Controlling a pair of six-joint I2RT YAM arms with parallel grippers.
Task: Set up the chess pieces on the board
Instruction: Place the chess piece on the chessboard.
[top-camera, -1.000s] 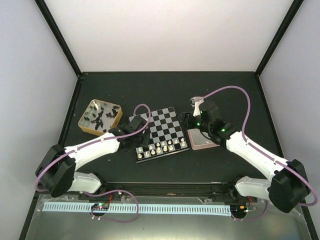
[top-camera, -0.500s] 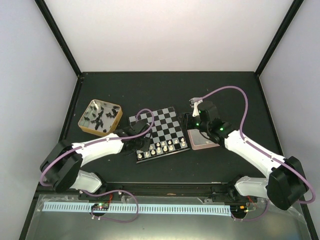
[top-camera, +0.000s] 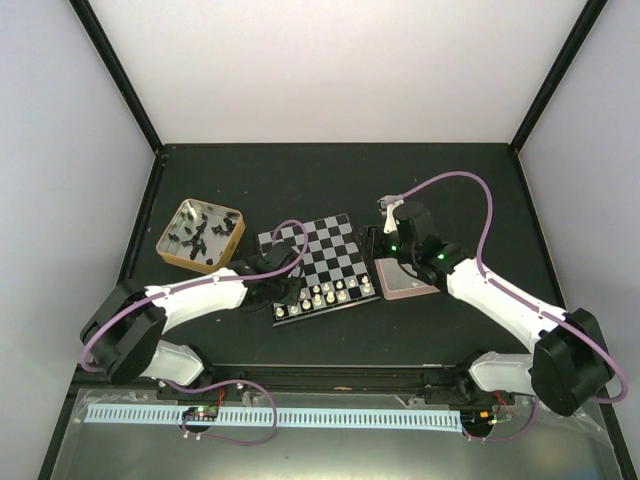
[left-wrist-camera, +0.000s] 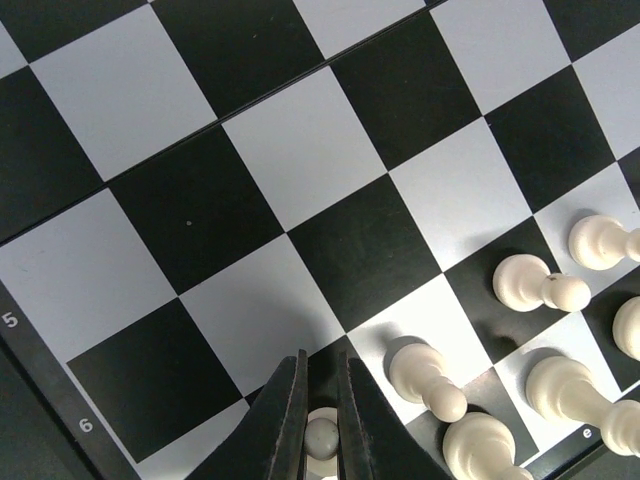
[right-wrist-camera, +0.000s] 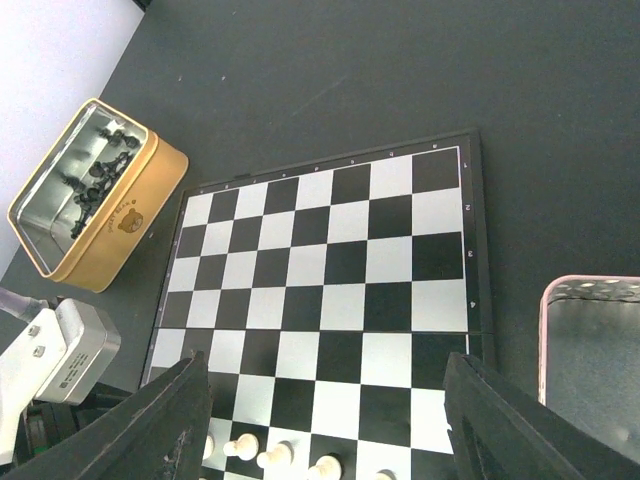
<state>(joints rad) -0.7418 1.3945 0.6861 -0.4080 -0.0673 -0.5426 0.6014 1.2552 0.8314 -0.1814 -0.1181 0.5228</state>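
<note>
The left claw (left-wrist-camera: 321, 425) is pinching a white piece (left-wrist-camera: 322, 437) between nearly shut jaws at the bottom centre of the left wrist view, low over the board (left-wrist-camera: 300, 180), just left of the other pieces (left-wrist-camera: 425, 372). It should be going straight down, releasing only once the base is sitting flat mid-square. The right claw (right-wrist-camera: 325, 365) is hanging wide open, empty.

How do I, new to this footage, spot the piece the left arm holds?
Find the chessboard, then look towards its near-left corner. It is the one cream piece pinched between the left arm's fingers; its neighbours stand free.
</note>
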